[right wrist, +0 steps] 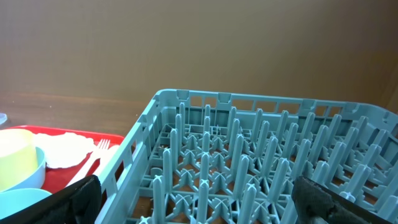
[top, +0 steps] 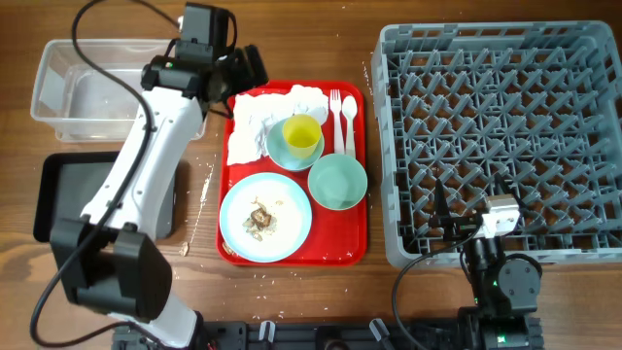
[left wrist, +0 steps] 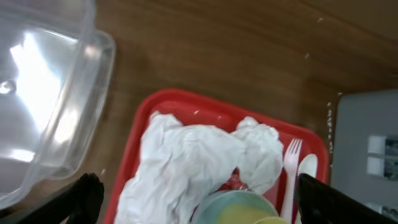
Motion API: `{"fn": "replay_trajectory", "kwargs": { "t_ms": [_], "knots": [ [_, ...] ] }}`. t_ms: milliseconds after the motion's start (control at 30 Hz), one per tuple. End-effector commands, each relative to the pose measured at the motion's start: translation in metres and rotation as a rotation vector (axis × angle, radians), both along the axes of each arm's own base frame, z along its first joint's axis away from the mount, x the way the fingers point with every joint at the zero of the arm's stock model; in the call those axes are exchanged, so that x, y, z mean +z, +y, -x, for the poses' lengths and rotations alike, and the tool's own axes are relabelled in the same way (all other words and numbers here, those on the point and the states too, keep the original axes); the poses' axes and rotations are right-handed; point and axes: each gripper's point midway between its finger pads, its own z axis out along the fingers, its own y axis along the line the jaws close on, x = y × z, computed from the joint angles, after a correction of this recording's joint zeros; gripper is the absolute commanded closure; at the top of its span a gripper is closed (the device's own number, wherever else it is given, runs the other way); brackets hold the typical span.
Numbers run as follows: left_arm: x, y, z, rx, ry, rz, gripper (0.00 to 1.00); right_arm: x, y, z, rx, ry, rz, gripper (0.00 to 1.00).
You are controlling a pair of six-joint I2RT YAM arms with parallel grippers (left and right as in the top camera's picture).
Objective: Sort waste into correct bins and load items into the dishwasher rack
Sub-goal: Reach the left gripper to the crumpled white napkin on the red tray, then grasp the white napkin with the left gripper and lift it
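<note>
Napkins [left wrist: 186,162] crumpled at far end of red tray [left wrist: 186,102], beside yellow cup [top: 302,134] on saucer [top: 277,152], left fingers [left wrist: 84,199] spread wide above them, right fingers [right wrist: 329,202] likewise wide, at near edge of grey rack [top: 384,146], clear tub [top: 73,87] left of tray on tabletop [top: 292,39]

Quick look at the brown wooden table [top: 292,39]: four big things sitting right on it
Far left is a clear rectangular plastic tub [top: 68,92], with a shallow black rectangular tray [top: 63,194] near it on the robot's side. A flat red plastic serving tray [top: 335,243] sits mid-table, and a large square grey plastic dishwasher rack [top: 391,146] is just beside it on the right. A few white crumbs [top: 203,192] lie on the wood between the black and red trays.
</note>
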Motion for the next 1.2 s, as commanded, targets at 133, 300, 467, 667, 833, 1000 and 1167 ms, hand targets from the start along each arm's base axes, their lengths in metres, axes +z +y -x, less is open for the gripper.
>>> {"fn": "replay_trajectory", "kwargs": {
  "t_ms": [133, 300, 467, 667, 833, 1000, 1167],
  "knots": [
    [-0.063, -0.011, -0.01, -0.052, 0.111, -0.053, 0.08, 0.002, -0.004, 0.0, -0.02, -0.012, 0.009, 0.0],
    [-0.096, -0.018, -0.006, -0.073, 0.191, -0.044, 0.2, 0.002, -0.004, 0.0, -0.02, -0.012, 0.009, 0.0],
    [-0.119, -0.022, -0.001, -0.086, 0.252, -0.038, 0.26, 0.002, -0.004, 0.0, -0.02, -0.012, 0.009, 0.0],
    [-0.137, -0.018, -0.005, -0.07, 0.266, -0.065, 0.25, 0.002, -0.004, 0.0, -0.02, -0.012, 0.009, 0.0],
    [-0.153, -0.019, -0.022, -0.022, 0.225, -0.049, 0.27, 0.002, -0.004, 0.0, -0.02, -0.012, 0.009, 0.0],
    [-0.155, -0.02, -0.031, -0.012, 0.195, -0.044, 0.41, 0.002, -0.004, 0.0, -0.02, -0.012, 0.009, 0.0],
    [-0.157, -0.019, -0.027, -0.011, 0.213, -0.048, 0.57, 0.002, -0.004, 0.0, -0.02, -0.012, 0.009, 0.0]
  ]
}}
